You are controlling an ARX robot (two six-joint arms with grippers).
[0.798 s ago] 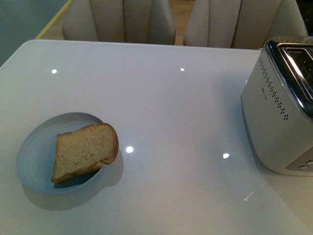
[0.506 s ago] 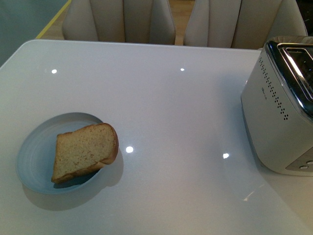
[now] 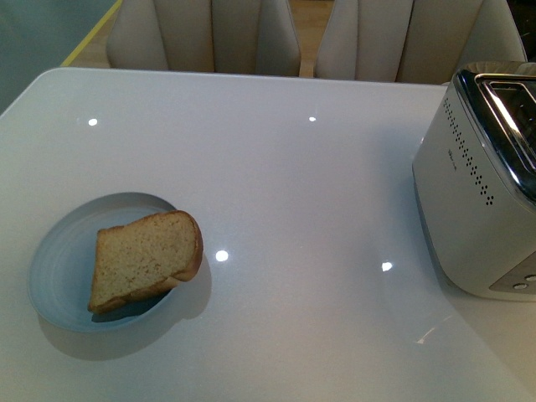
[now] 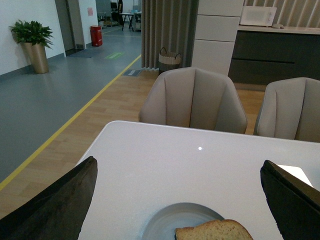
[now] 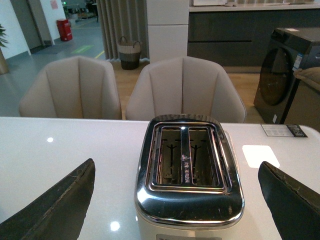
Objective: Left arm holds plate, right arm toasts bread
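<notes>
Nothing has moved across the front-view frames: bread, plate and toaster sit exactly where they were, and neither arm has entered that view. Judgement: task not started, both arms parked short of the work. Left gripper (image 4: 178, 164): jaws spread wide, dark tips at the two edges of its wrist view, nothing between them. It looks over the plate (image 4: 165, 220) from the near side, well apart from it. Right gripper (image 5: 176, 165): jaws equally wide, empty, facing the toaster (image 5: 189, 165), whose two slots are open and vacant. Bread (image 3: 144, 260): one slice, lying tilted on the plate (image 3: 59, 268) at the near left of the table (image 3: 293, 167). Its rounded crust end is propped on the right rim and overhangs it slightly, with shadow beneath. Toaster (image 3: 469, 209) stands at the right edge of the table, well apart from the plate. Likely first step: the left gripper takes the plate's rim, then the right gripper comes for the slice. Surface: glossy white tabletop, several ceiling-light reflections, otherwise bare between plate and toaster. Room: beige padded chairs (image 3: 209, 33) along the far side; wood floor with a yellow line (image 4: 75, 120); potted plant (image 4: 31, 42) far left; woven basket (image 4: 170, 59) by a pillar; dark appliance (image 5: 285, 75) far right.
</notes>
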